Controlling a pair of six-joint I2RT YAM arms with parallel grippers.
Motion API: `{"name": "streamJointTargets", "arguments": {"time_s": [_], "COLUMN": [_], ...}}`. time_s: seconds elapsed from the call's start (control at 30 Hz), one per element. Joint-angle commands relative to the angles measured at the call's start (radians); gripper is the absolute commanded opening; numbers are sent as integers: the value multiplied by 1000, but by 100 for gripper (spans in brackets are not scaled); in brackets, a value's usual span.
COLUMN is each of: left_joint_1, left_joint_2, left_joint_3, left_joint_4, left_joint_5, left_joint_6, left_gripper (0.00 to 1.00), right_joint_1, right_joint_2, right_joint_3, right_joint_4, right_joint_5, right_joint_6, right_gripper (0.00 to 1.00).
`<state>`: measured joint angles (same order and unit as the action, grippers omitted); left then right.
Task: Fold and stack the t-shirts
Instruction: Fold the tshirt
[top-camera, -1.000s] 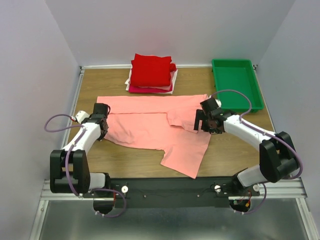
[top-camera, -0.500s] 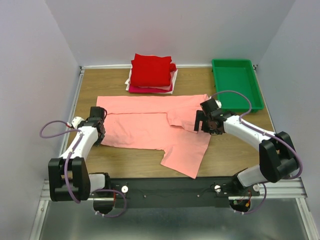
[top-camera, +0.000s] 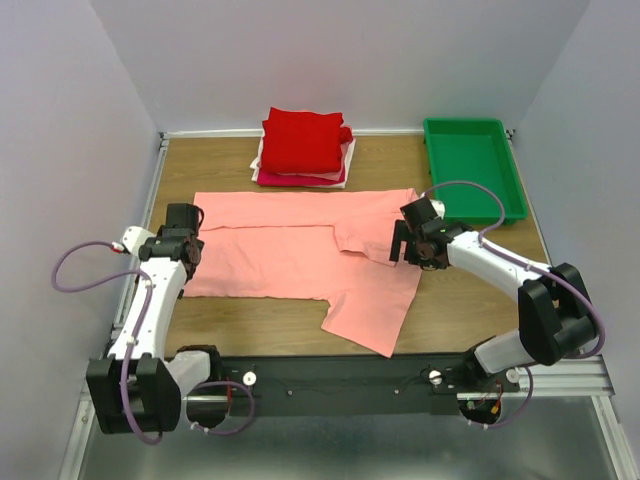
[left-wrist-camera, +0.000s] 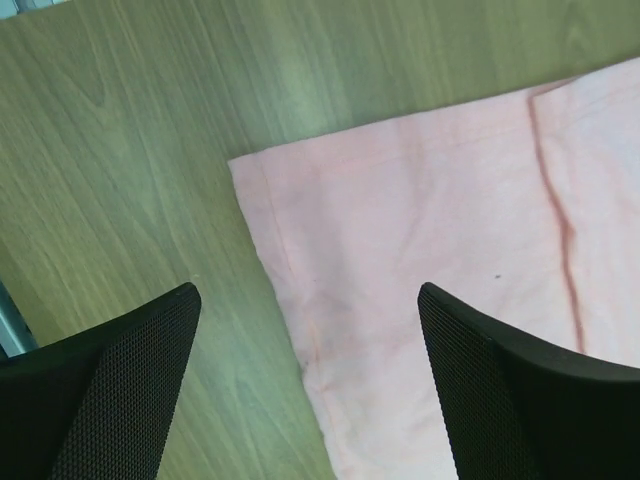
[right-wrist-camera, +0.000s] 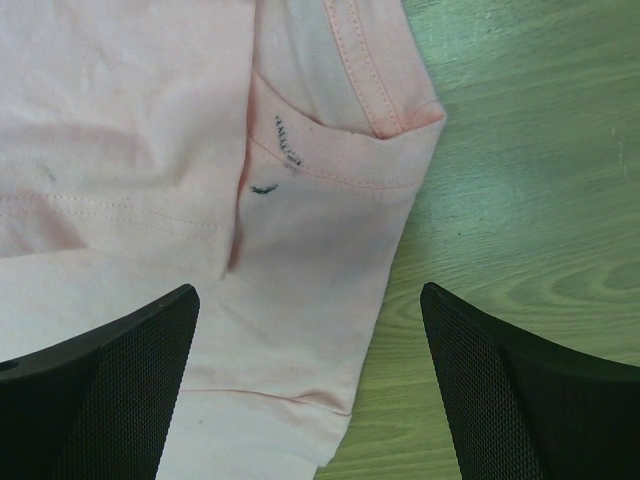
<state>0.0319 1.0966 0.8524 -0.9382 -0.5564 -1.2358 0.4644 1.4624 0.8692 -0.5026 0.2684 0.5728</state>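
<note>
A salmon-pink t-shirt (top-camera: 290, 255) lies spread flat across the middle of the table, one flap hanging toward the near edge. My left gripper (top-camera: 182, 243) hovers open over the shirt's left edge; in the left wrist view the gripper (left-wrist-camera: 308, 300) straddles that hem (left-wrist-camera: 290, 290) with nothing held. My right gripper (top-camera: 404, 246) is open above the shirt's right side, where a folded sleeve (right-wrist-camera: 330, 150) lies under the gripper (right-wrist-camera: 308, 295). A stack of folded t-shirts (top-camera: 303, 143), red on top with white and magenta below, sits at the back.
A green plastic tray (top-camera: 470, 165) stands at the back right corner. Bare wooden table (top-camera: 480, 300) shows right of the shirt and along the near edge. Grey walls enclose the table on three sides.
My left gripper has opened and let go of the shirt's left edge after drawing it leftward, and it has moved left and up. The right arm has not moved.
</note>
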Motion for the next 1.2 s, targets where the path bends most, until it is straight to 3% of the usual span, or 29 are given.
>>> {"name": "streamJointTargets", "arguments": {"time_s": [0.0,0.2,0.3,0.47,0.57,0.7,0.87,1.17], "left_joint_1": [5,6,6,6,6,6,6,5], "left_joint_2": [-81,-150,-147,-75,17,207,452,689], "left_joint_3": [16,11,-27,-72,-69,-13,92,180], "left_joint_4": [-73,65,263,562,685,751,765,782], "left_joint_5": [-68,-19,107,309,348,446,446,466], "left_joint_6": [-53,80,233,354,383,459,498,545], "left_gripper": [98,98,98,98,98,98,98,98], "right_joint_1": [-4,-4,-4,-4,-6,-6,-4,-17], "right_joint_2": [-17,-57,-118,-209,-194,-105,51,271], "right_joint_3": [-10,-10,-6,11,40,62,151,264], "right_joint_4": [7,7,7,12,32,73,116,134], "right_joint_5": [41,37,9,-2,-9,-18,41,42], "right_joint_6": [6,-11,-30,-41,-21,22,-1,-2], "right_gripper": [98,98,98,100,100,100,100,100]}}
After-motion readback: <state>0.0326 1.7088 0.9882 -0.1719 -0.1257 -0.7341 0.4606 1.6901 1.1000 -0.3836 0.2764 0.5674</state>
